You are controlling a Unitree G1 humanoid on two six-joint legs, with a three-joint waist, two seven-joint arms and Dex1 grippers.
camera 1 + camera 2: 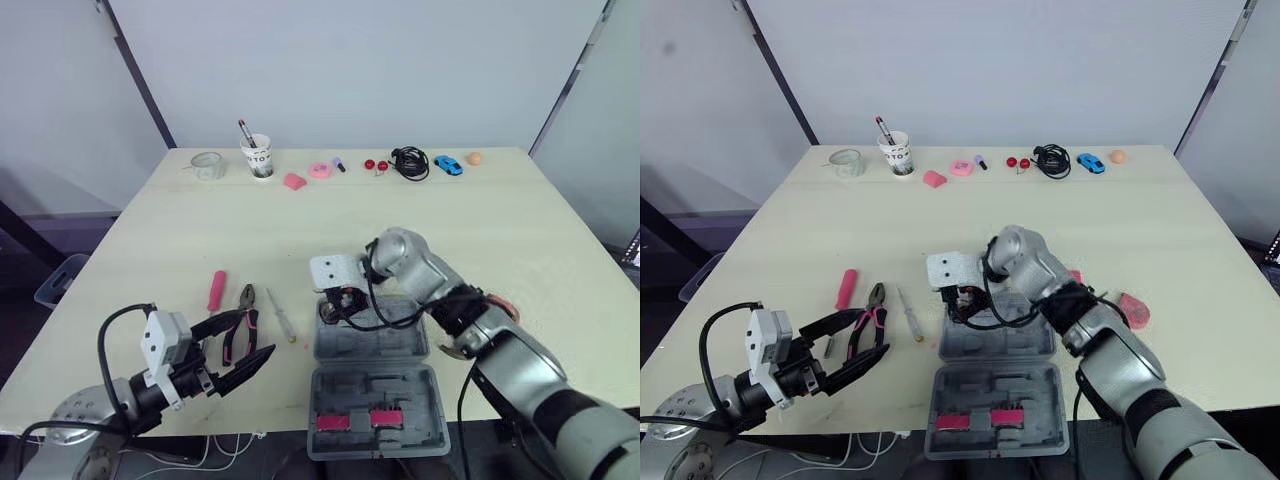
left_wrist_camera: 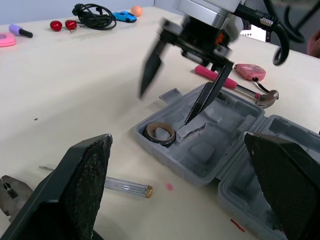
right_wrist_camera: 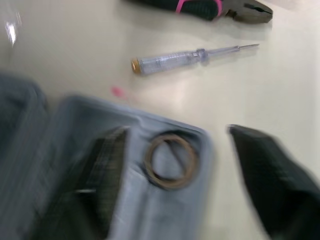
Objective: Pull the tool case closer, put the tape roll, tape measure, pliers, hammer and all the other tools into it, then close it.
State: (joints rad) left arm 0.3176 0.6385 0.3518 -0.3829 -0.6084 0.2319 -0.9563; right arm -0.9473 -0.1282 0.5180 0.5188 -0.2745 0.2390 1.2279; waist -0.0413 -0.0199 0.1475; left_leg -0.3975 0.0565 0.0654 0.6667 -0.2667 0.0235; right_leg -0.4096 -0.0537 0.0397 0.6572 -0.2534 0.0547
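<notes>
Left gripper (image 1: 255,333): fingers spread wide, empty, hanging just beside pliers (image 1: 240,322). Pliers: stiff steel, likely moderately weighty, pink-black handles probably grippy; best taken across both handles. Tool case (image 1: 400,345) open flat near front table edge; rigid plastic, probably light. Tape roll (image 2: 160,133) lies in case corner pocket. Right gripper (image 2: 166,106) above it, wide open, holding nothing. Hammer (image 2: 240,86) beyond case: head-heavy, grasp near head.

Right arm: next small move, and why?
Probably close the right gripper on the tape roll in the tool case. It is open and holds nothing, the tape roll lies between its fingers, and the tape measure waits beside the case.
</notes>
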